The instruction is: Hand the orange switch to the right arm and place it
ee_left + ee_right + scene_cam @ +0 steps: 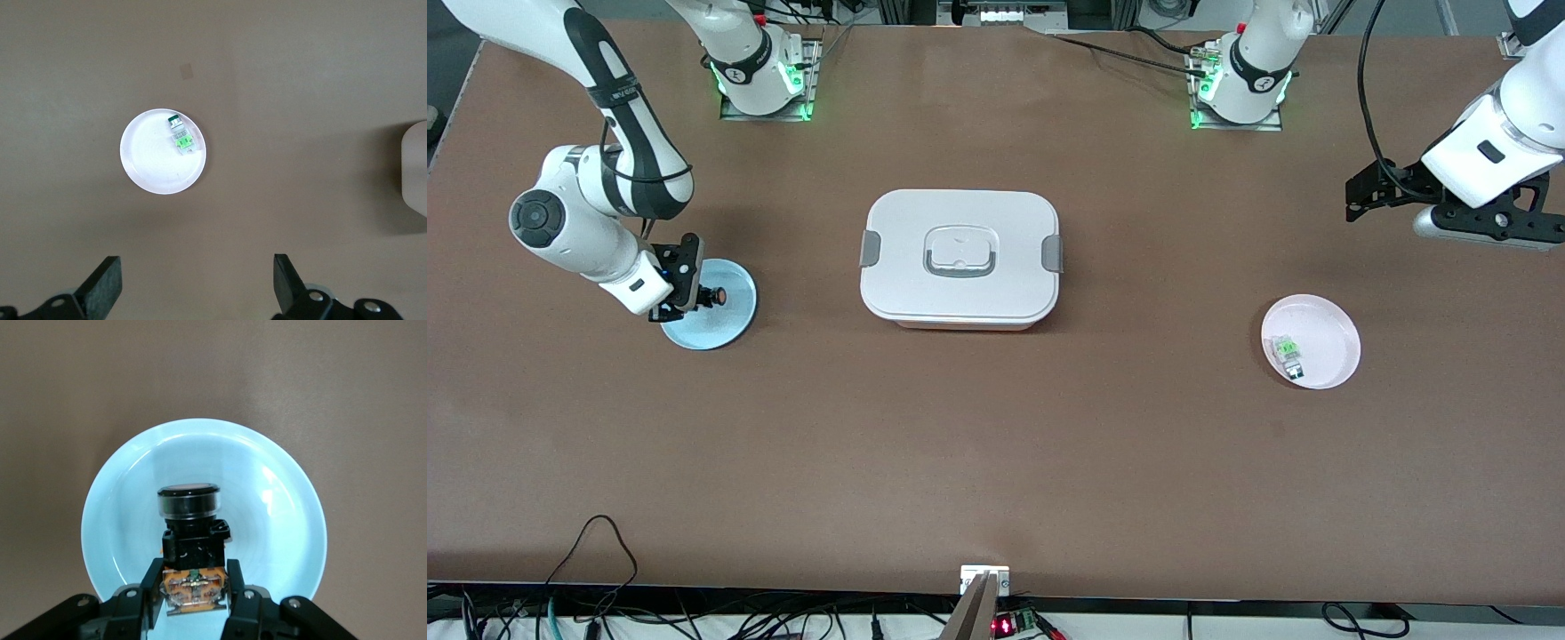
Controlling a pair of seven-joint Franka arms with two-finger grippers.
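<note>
The orange switch has a black body, an orange base and a round button end. My right gripper is shut on it just over the light blue plate at the right arm's end of the table. In the right wrist view the fingers clamp the switch's orange base, with the button end pointing out over the blue plate. I cannot tell whether the switch touches the plate. My left gripper is open and empty, held up over bare table at the left arm's end; it is still moving.
A pink plate with a small clear-and-green part lies near the left arm's end; both show in the left wrist view, plate and part. A white lidded box stands in the table's middle.
</note>
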